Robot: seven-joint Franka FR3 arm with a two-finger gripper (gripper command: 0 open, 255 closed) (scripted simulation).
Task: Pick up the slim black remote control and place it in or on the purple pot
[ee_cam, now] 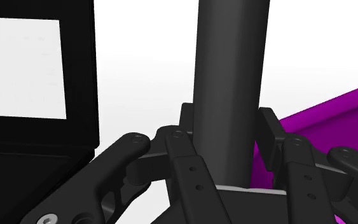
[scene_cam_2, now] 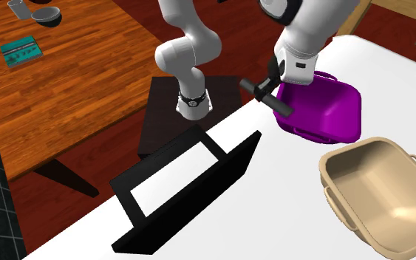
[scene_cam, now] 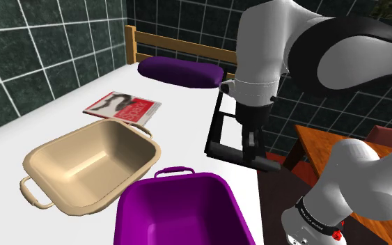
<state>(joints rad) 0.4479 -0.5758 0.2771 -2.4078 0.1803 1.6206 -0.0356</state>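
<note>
Up close, the gripper [ee_cam: 228, 130] is clamped on the slim black remote [ee_cam: 228, 76], held above the white table [scene_cam: 180, 125] just beside the purple pot [scene_cam: 180, 209], not in it. Past that there's a beige tub [scene_cam: 90, 163], a magazine [scene_cam: 122, 106], and a purple cushion [scene_cam: 180, 72] at the back.

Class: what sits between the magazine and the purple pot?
The beige tub sits between the magazine and the purple pot, in the shoulder view.
</note>
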